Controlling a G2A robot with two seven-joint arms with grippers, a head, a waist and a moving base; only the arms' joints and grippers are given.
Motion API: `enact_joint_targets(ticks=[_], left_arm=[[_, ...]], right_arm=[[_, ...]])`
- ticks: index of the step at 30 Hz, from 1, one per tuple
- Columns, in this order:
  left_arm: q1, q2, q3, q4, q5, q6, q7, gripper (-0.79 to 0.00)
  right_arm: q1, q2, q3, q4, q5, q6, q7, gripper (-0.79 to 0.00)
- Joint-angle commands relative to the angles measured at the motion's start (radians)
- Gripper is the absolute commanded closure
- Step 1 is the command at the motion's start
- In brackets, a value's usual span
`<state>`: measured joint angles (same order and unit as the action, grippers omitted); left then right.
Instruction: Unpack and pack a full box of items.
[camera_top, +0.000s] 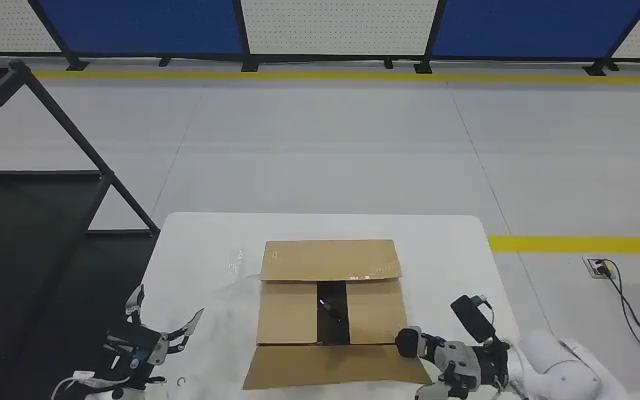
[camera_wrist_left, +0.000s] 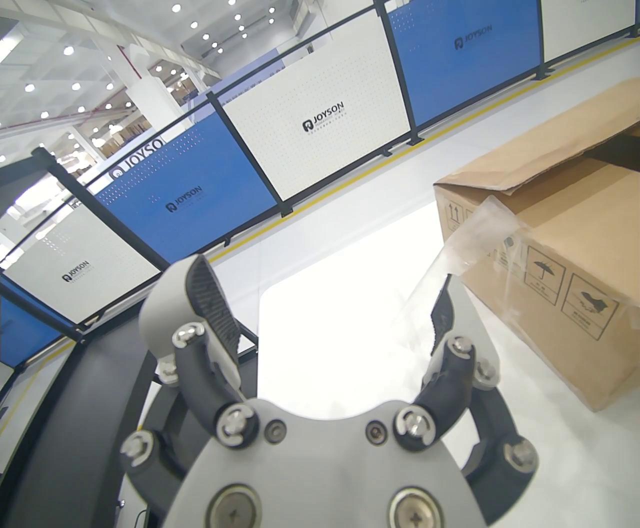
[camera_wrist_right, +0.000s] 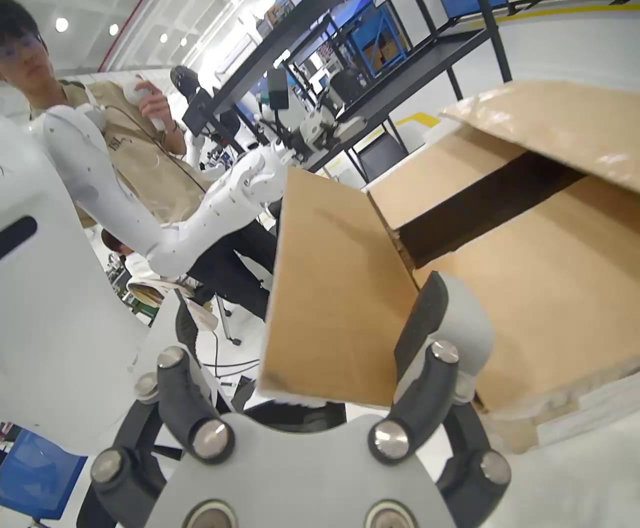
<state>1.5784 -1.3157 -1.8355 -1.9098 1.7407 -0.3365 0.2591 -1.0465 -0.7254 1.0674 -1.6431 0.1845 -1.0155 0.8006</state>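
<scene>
A brown cardboard box (camera_top: 330, 310) stands in the middle of the white table (camera_top: 200, 250). Its far flap (camera_top: 330, 260) and near flap (camera_top: 335, 366) are folded out, and a dark slot (camera_top: 332, 313) between the inner flaps shows something dark inside. My right gripper (camera_top: 408, 342) sits at the right corner of the near flap, open, with the flap (camera_wrist_right: 330, 300) standing between its fingers (camera_wrist_right: 435, 320). My left gripper (camera_top: 165, 312) (camera_wrist_left: 325, 280) is open at the table's front left, apart from the box (camera_wrist_left: 550, 240). Clear plastic film (camera_wrist_left: 480, 240) hangs beside one fingertip.
A black metal frame (camera_top: 60, 130) stands left of the table. Blue and white partition panels (camera_top: 340, 25) line the back, across open floor. Crumpled clear film (camera_top: 236, 264) lies on the table left of the box. The table's right edge is close to my right arm.
</scene>
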Motion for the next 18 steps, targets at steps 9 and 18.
enact_joint_targets(ticks=[9,18], left_arm=[[0.000,0.000,0.000,0.000,0.000,0.000,0.000,-0.785],[0.000,0.000,0.000,0.000,0.000,0.000,0.000,-0.785]], right_arm=[[-0.054,0.070,-0.060,-0.002,0.009,0.003,0.007,-0.785],[0.023,0.036,-0.164,0.094,0.030,0.003,0.007,-0.785]])
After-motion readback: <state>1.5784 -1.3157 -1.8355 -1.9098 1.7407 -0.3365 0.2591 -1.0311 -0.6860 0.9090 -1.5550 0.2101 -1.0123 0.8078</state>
